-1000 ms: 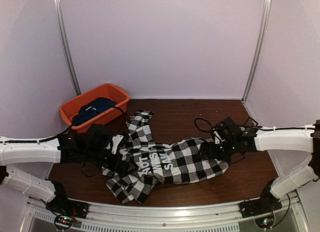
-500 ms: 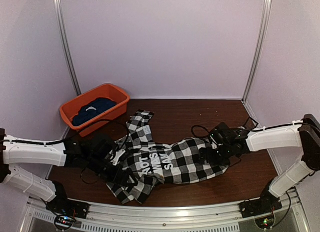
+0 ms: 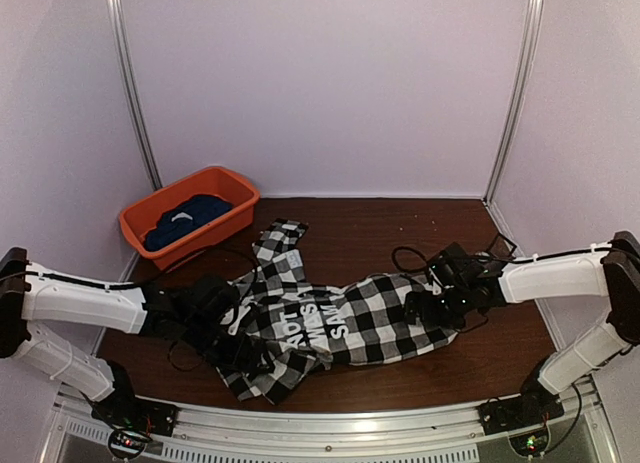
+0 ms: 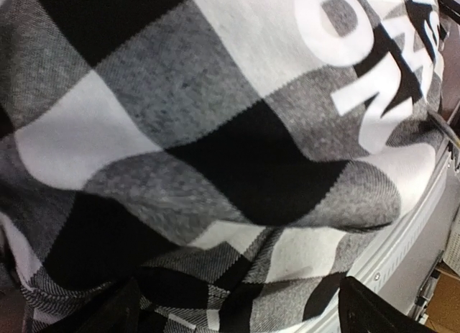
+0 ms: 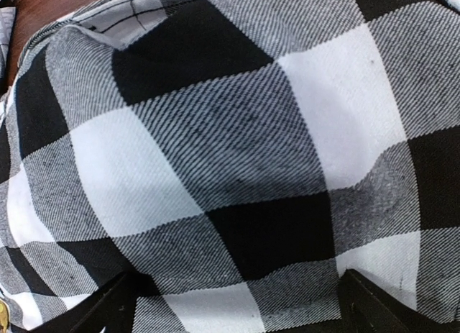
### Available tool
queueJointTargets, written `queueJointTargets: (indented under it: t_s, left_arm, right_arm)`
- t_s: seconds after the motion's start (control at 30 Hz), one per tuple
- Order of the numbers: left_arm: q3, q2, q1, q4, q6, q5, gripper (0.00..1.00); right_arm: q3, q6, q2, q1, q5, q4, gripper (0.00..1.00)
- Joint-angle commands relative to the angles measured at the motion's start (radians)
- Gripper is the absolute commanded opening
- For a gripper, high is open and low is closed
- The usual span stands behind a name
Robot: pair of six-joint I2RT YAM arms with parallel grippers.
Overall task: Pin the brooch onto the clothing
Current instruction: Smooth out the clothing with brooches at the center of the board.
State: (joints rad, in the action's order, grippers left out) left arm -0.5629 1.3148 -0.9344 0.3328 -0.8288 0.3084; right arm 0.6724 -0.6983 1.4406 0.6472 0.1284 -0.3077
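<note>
The clothing [image 3: 345,323], a black-and-white checked shirt with white block lettering, lies crumpled across the middle of the table. My left gripper [image 3: 238,333] hovers low over its left end and is open. In the left wrist view the checked cloth and lettering [image 4: 352,67] fill the frame between the spread fingertips [image 4: 108,311]. My right gripper [image 3: 425,308] is open over the shirt's right end, with checked fabric [image 5: 237,153] spanning the gap between its fingertips [image 5: 374,308]. The brooch is hidden or out of view.
An orange basin [image 3: 228,188] stands at the back left with a dark navy garment [image 3: 185,221] in it. Bare brown tabletop [image 3: 400,228] lies behind the shirt. A metal rail [image 3: 380,433] runs along the near edge, and white walls close in the sides and back.
My left arm has swung lower and nearer, its gripper now down over the shirt's left end. The right gripper has dropped slightly onto the right end. The shirt has hardly shifted.
</note>
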Motion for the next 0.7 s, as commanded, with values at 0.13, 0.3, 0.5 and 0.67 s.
queueJointTargets:
  t_s: [0.13,0.3,0.5,0.67]
  left_arm:
    - [0.009,-0.060,0.143,0.165,0.078,-0.247,0.98]
    - [-0.030,-0.041,0.165,0.204,0.151,-0.294,0.98]
    - [-0.046,-0.001,0.177,0.195,0.180,-0.330,0.98]
    - [-0.028,0.010,0.237,0.187,0.168,-0.332,0.98]
  right_arm:
    - [-0.030,0.030,-0.017,-0.034,-0.045,-0.051,1.00]
    - [-0.025,0.024,0.006,-0.034,-0.031,-0.038,1.00]
    - [-0.026,-0.016,-0.036,-0.017,0.006,-0.034,1.00]
    - [-0.003,-0.042,-0.093,0.014,0.001,-0.074,1.00]
